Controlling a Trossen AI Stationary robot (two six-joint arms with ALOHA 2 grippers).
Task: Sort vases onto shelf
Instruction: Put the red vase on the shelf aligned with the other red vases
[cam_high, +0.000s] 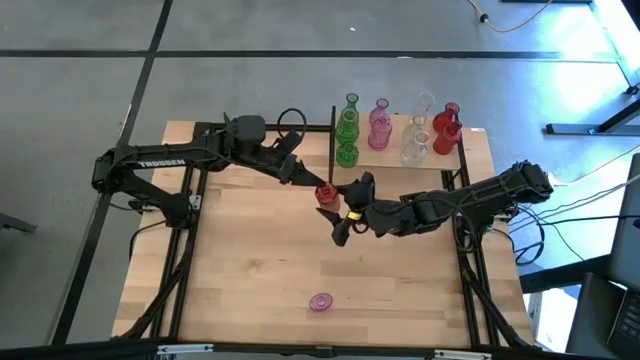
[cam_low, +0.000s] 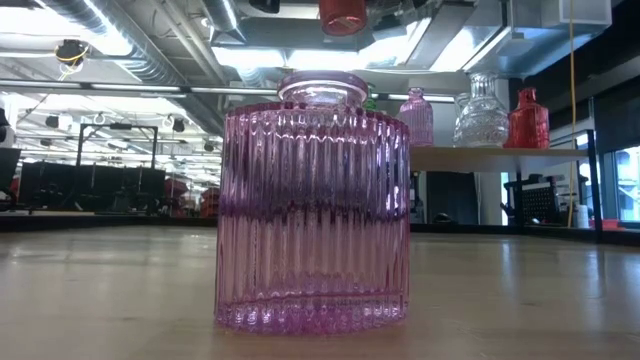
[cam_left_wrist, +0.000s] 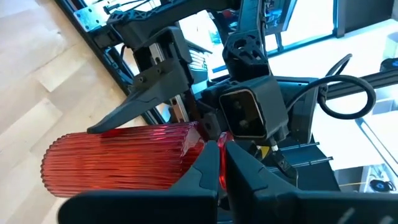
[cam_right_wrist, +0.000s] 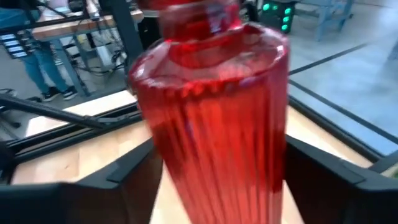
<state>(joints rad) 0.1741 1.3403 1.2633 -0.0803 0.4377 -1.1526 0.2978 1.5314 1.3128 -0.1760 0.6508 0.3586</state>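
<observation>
1. Red ribbed glass was the item in hand: you had the red vase (cam_high: 326, 192) lifted above the middle of the table (cam_high: 250, 290), clear of the surface and short of the shelf (cam_high: 470, 135).
2. Your left gripper (cam_high: 312, 184) was clenched shut beside the narrow neck of that vase; the left wrist view showed its fingers (cam_left_wrist: 205, 171) pinched tight together beside the red rim.
3. Your right gripper (cam_high: 348, 212) held the vase, its jaws spread wide to either side of the vase body. Judged from this, a handover between the arms was in progress and not completed.
4. On the shelf you already had green vases (cam_high: 347, 130), pink vases (cam_high: 379, 124), clear vases (cam_high: 417, 140) and red vases (cam_high: 447, 128), grouped by colour in that order.
5. Left for you, as far as could be seen: place the held red vase, probably beside the red group, then collect the pink vase (cam_high: 320, 301) standing alone near the table's front edge.
</observation>
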